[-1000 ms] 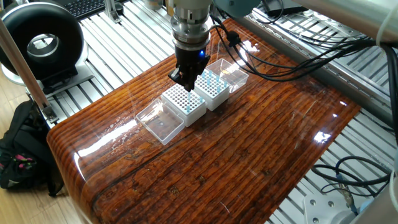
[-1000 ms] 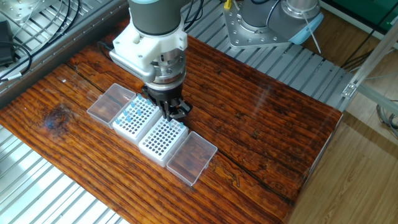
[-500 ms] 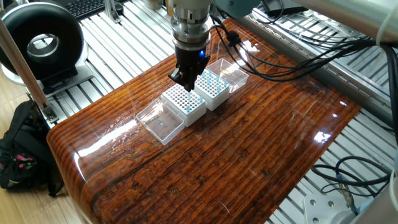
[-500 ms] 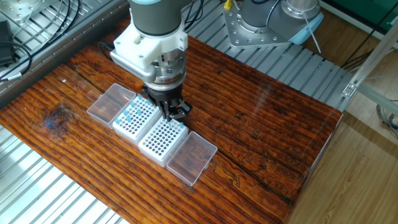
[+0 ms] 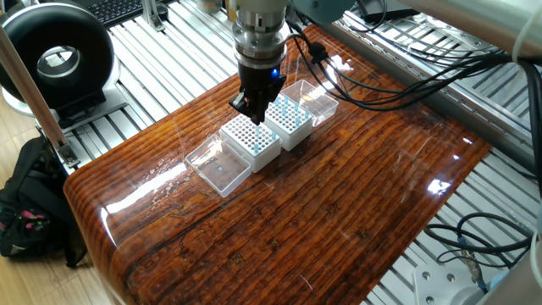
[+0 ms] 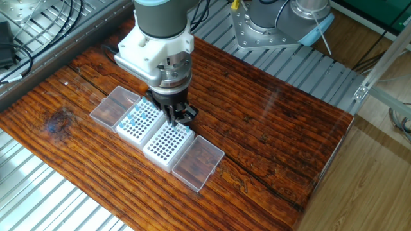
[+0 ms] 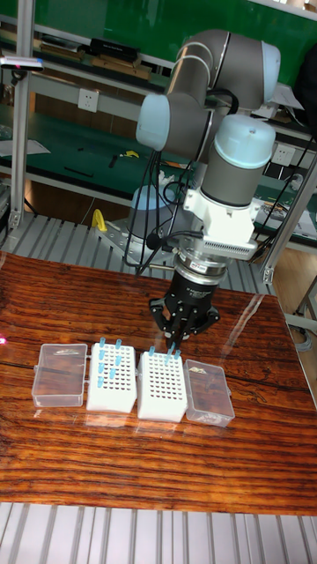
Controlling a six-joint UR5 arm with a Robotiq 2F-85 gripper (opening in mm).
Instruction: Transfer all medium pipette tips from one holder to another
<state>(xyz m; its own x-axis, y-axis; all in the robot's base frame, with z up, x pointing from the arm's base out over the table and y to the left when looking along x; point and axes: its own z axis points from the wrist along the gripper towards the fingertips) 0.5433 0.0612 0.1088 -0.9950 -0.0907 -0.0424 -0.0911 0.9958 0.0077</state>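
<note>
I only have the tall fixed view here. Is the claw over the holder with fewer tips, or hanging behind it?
Observer: Over it. In the other fixed view the claw hangs above that holder's edge row, where its few medium pipette tips stand.
Operator: Okay. Anything past the table's end that I can't see from here?
Observer: Yes. One fixed view shows a black bag on the floor beside the rounded end of the table.
</note>
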